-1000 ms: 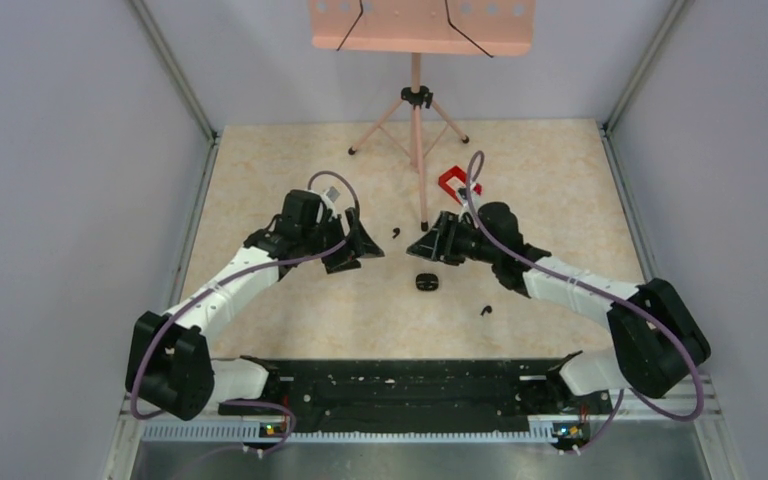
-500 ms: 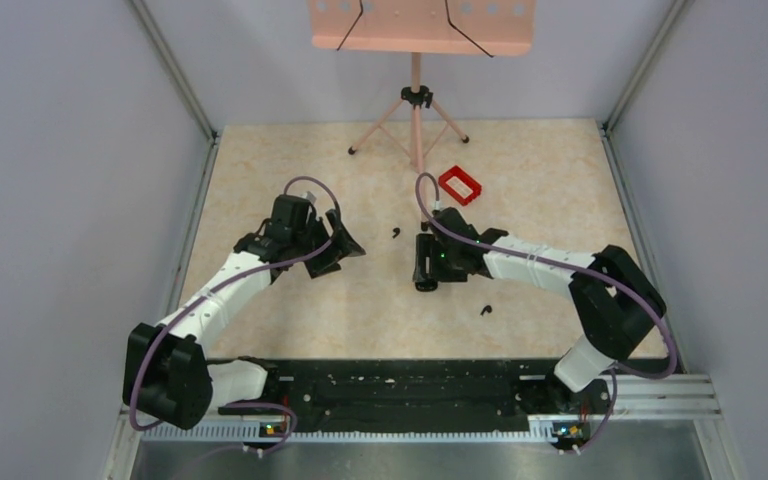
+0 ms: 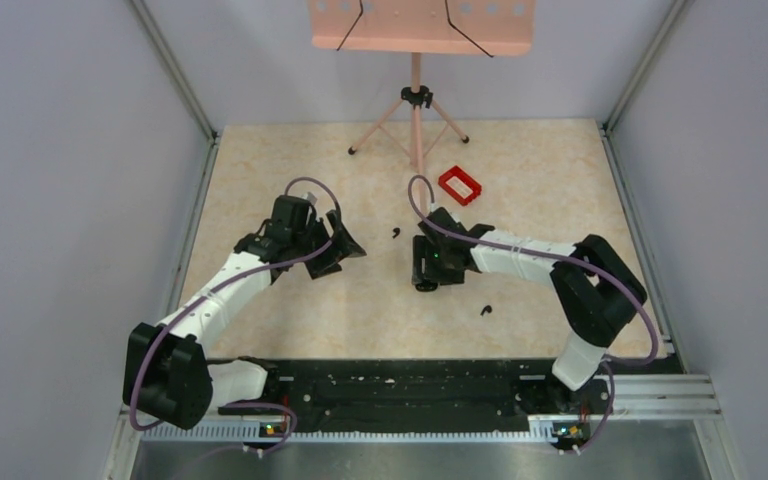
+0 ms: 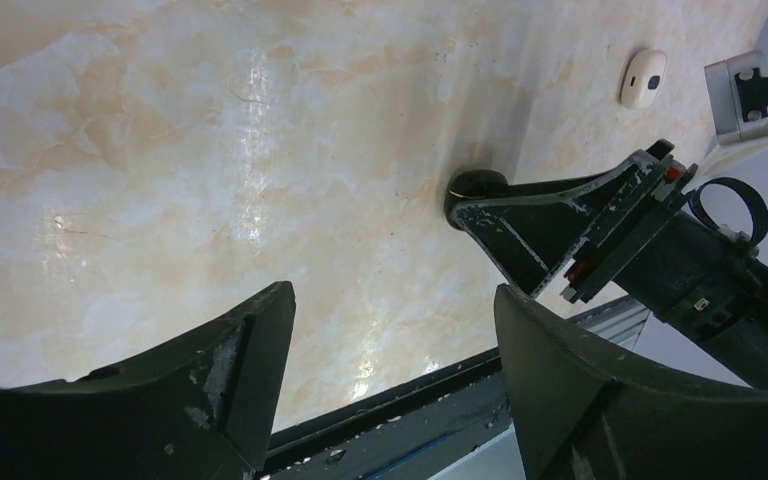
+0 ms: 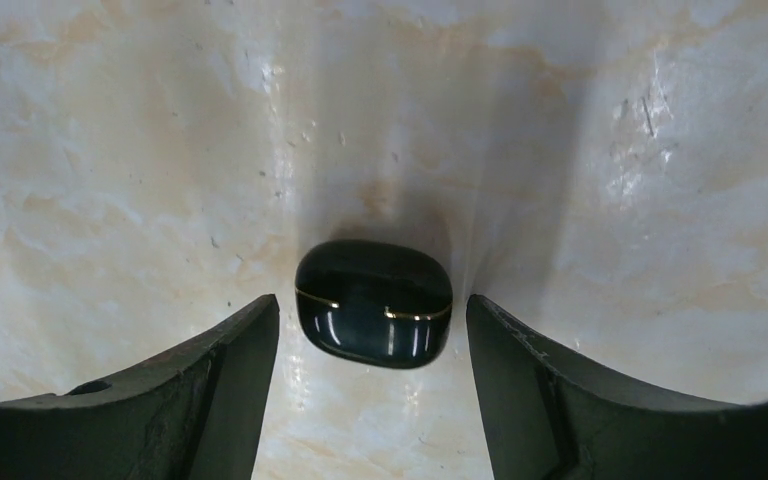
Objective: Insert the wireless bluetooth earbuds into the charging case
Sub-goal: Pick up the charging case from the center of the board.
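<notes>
My left gripper (image 3: 348, 246) hangs wide open and empty. My right gripper (image 5: 372, 312) also stands wide, straddling the closed charging case (image 5: 373, 303) with a gap on each side. Only the overhead view shows the earbuds (image 3: 396, 233): one at that gripper's eleven o'clock, the other earbud (image 3: 486, 310) at four o'clock.

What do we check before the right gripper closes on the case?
1. State of right gripper: open, ok.
2. Position of case: between the jaws, gap on either side, ok.
3. Lid of case open for loading: not ok, it is shut.
4. Both earbuds in sight, loose on the table: ok.
5. State of left gripper: open, apart from the case, ok.
6. Height of right gripper for a grip: down at the case's level, ok.
</notes>
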